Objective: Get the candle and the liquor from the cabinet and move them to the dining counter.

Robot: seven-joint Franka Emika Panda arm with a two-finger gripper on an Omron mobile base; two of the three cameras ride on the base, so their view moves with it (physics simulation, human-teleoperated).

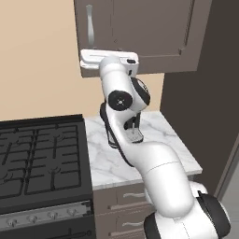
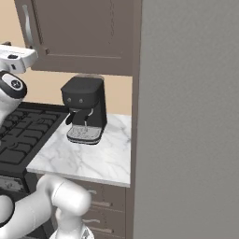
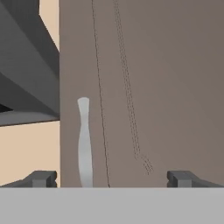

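light: even, soft; shadows: faint; focus: sharp; glare: none

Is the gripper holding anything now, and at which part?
Nothing is held. The gripper is open, facing the closed cabinet door near its handle.

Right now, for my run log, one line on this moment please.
gripper: open, empty | cabinet: doors shut | handle: ahead of fingertips, untouched | coffee machine: on counter

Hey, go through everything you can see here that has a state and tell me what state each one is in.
cabinet: doors closed, silver handle untouched.
gripper: jaws wide open, empty, raised in front of the cabinet door near the handle.
coffee machine: upright on the small marble counter, nothing under its spout.
stove: burners unlit, no pots on the grates.
drawers: closed.
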